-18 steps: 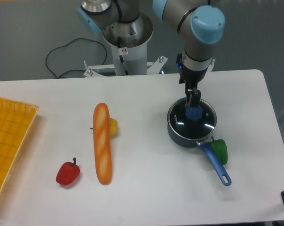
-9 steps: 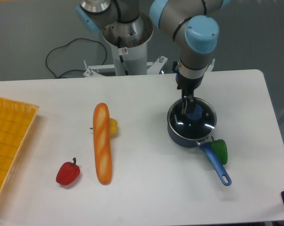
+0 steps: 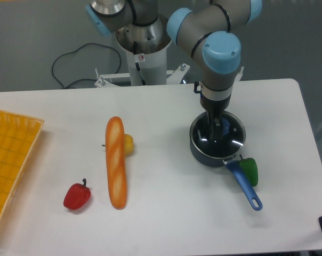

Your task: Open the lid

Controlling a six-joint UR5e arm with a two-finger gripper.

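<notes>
Reaching down onto the lid's knob, over a saucepan on a white counter.
The jaws (image 3: 216, 129) are above and left of the small blue knob; whether they grip it cannot be told. The lid (image 3: 218, 137) sits on the saucepan (image 3: 203, 154), right of centre, a green pepper (image 3: 249, 170) at its 4 o'clock. Best squeeze the knob squarely, then lift straight up.

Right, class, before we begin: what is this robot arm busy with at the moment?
The arm's end effector is down over the round glass lid with the silver rim, above and left of its small blue knob. The lid sits on the dark saucepan with the blue handle. Whether the fingers have closed on the knob cannot be told.
</notes>
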